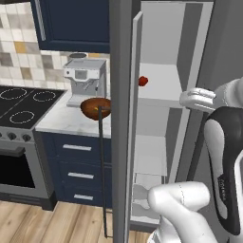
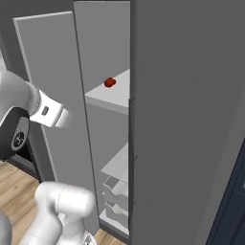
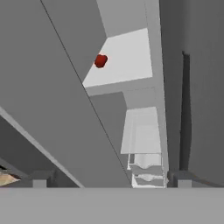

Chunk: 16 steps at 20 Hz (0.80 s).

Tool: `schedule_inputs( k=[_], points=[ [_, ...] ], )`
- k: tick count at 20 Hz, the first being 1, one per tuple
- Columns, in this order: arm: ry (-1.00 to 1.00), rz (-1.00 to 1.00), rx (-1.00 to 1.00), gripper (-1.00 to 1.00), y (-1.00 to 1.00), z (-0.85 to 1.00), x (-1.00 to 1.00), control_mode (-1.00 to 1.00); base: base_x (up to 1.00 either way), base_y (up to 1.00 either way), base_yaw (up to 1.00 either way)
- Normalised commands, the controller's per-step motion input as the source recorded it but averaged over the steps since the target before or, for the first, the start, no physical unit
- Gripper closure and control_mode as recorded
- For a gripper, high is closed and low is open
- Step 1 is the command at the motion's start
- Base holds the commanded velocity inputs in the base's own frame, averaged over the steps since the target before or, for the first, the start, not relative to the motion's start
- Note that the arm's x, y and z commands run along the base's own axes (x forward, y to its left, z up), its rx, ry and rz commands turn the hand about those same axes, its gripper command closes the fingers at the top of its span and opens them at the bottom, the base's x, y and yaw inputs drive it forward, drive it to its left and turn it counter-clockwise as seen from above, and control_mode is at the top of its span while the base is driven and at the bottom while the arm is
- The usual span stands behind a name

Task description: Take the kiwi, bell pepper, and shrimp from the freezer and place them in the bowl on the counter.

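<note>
The freezer stands open, with white shelves and lower drawers inside. A small glossy red bell pepper lies near the left edge of the upper shelf. The kiwi and the shrimp are out of view. On the white marbled counter, left of the freezer door, sits the reddish-brown bowl. My gripper hangs open in front of the opening, right of the pepper and a little lower, with nothing between its fingers.
The open grey door with its long dark handle stands between the freezer and the counter. A coffee machine is behind the bowl. A black stovetop lies further left, over a steel oven.
</note>
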Motion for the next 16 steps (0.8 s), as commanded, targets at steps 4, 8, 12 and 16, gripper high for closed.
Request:
schedule_inputs(
  k=[4, 8, 12, 16],
  points=[
    [-0.01, 0.08, 0.00, -1.00, 0.24, 0.56, 0.70, -1.00, 0.00, 0.00, 0.00],
    [0.02, 0.00, -0.01, -1.00, 0.09, 0.12, 0.69, -1.00, 0.00, 0.00, 0.00],
    [0.00, 0.00, -0.01, -1.00, 0.00, -0.30, 0.48, -1.00, 0.00, 0.00, 0.00],
    [-0.07, 0.00, -0.01, -1.00, 0.00, -0.26, 0.42, -1.00, 0.00, 0.00, 0.00]
  ],
)
